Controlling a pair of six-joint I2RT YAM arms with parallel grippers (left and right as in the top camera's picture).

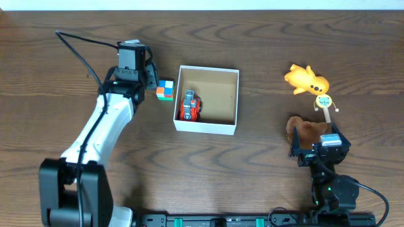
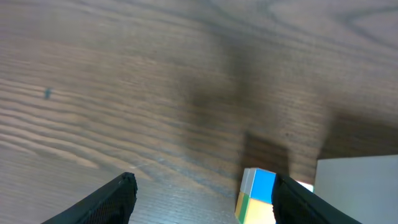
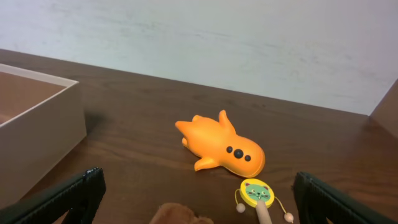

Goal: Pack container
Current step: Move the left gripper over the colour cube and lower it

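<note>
The right gripper stands wide open, the left part open, and we see neither holding anything. Left of the box (image 1: 205, 127), the left gripper (image 2: 205, 202) is left of a coloured cube (image 2: 256, 196) just beside the box's wall; we cannot tell if a finger touches it. Inside the box sits a red toy car (image 1: 190, 106). Well right of the box, the right gripper (image 3: 199, 202) hangs over a brown plush toy (image 1: 306, 131), near an orange toy (image 3: 221, 146) and a rattle (image 3: 255, 193).

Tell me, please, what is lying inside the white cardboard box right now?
Inside the container lies one red and grey toy car, close to the wall nearest the coloured cube. The rest of the brown floor shows bare. Only the patch under the car is covered.
</note>
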